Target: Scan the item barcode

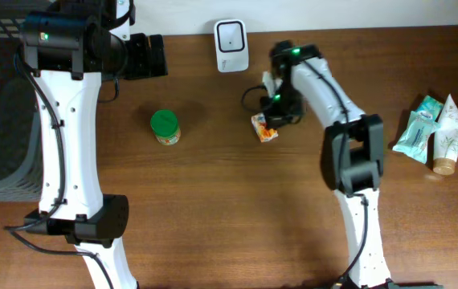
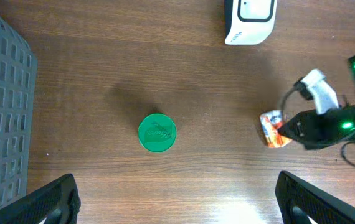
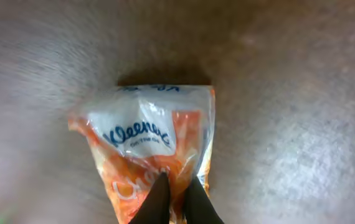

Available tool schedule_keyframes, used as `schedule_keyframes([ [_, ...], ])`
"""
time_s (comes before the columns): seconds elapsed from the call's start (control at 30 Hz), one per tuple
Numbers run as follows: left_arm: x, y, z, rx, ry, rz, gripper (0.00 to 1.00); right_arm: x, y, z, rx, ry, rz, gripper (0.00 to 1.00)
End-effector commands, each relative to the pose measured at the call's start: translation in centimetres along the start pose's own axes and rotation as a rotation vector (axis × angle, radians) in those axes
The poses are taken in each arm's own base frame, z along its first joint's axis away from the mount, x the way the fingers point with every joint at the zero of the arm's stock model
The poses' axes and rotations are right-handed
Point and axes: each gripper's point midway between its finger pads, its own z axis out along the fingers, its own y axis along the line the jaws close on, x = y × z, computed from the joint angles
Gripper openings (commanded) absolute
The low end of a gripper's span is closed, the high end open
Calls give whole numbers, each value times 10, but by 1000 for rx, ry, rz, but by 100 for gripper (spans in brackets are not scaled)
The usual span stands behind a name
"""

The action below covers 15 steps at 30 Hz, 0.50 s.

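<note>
- Grip: the right hand [image 3: 172,200] is pinched shut on the lower edge of the tissue pack [image 3: 146,140]. Its two dark fingertips nip only a narrow strip of the orange-and-white wrapper. The pack lies flat on the surface [image 1: 213,209], near the white scanner [image 1: 231,36] and on the robot's side of it.
- Hold check: so thin a bite on soft film will probably let the pack swing or slip. Lift slowly and watch for sag before travelling.
- Barcode: none shows on the upward face, which carries the brand name. It is likely underneath or on an edge, though that cannot be told from here. Plan a wrist turn so the hidden face meets the scanner window.
- Path: the scanner is close, so a short raise and a gentle carry toward it should do, without knocking its body.
- Presentation: hold the film taut and steady at the window, since a crinkled wrapper may spoil the read.
- Left hand [image 2: 176,190]: it hangs wide open and empty over the green-lidded jar [image 1: 165,126], well apart from the pack, and need not join in.
</note>
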Motion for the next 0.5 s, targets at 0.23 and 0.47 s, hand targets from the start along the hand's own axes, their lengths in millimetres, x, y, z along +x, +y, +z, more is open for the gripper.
schedule_keyframes([
  [0.23,-1,-2,-9,7,-24,19,99,-26,29,-95,-918,-274,-59,4],
  [0.47,-1,-2,-9,7,-24,19,99,-18,-26,-5,-138,-74,58,39],
])
